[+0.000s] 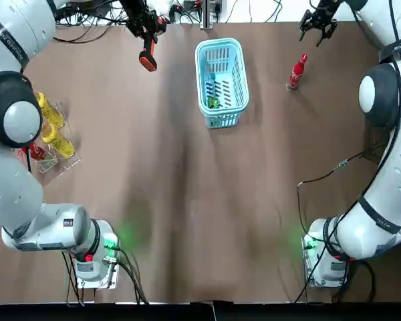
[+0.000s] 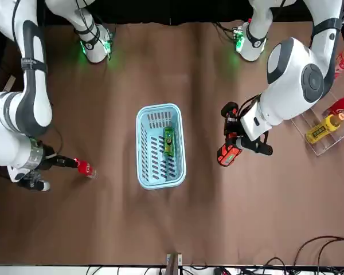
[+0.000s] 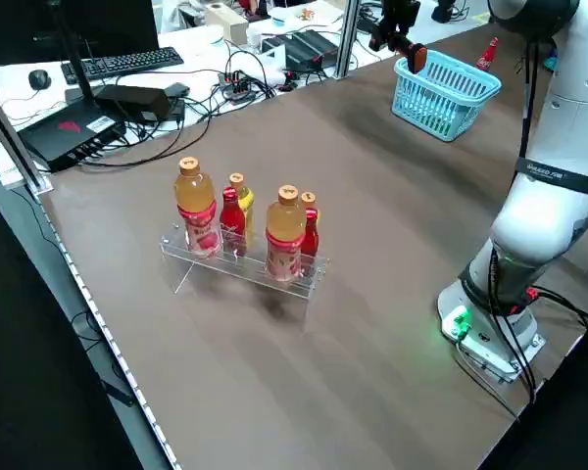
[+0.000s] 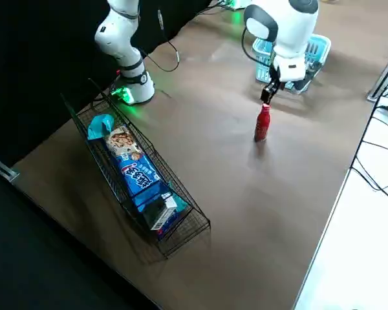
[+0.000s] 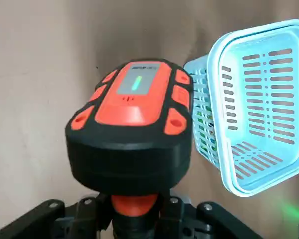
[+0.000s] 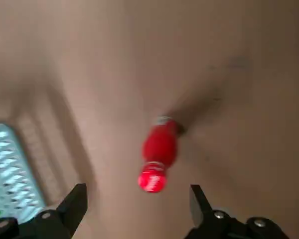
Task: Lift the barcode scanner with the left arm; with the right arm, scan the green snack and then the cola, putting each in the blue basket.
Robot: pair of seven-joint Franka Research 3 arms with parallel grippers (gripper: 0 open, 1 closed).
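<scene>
The left tool point(image 1: 147, 33) is up in the air at the far side of the worktop point(image 1: 187, 200), clamped on the handle of the barcode scanner point(image 1: 147, 60), whose orange and black head hangs off to the left of the blue basket point(image 1: 242, 80). In the left wrist view a green light strip glows on top of the scanner head, with the basket's rim just beside it. The green snack point(image 1: 213, 102) lies inside the basket, on its slatted bottom near the end closest to the robot. The cola point(image 1: 297, 72), a small red bottle, stands upright on the worktop to the right of the basket, clear of it. The right tool point(image 1: 318, 35) hovers over that bottle near the far right edge, its fingers point(image 6: 75, 201) spread wide and holding nothing, the cap showing between them from the wrist camera. Over on the robot's left a clear rack point(image 3: 240, 262) carries yellow and red bottles, and on its right a black wire tray point(image 4: 181, 223) holds packaged snacks.
</scene>
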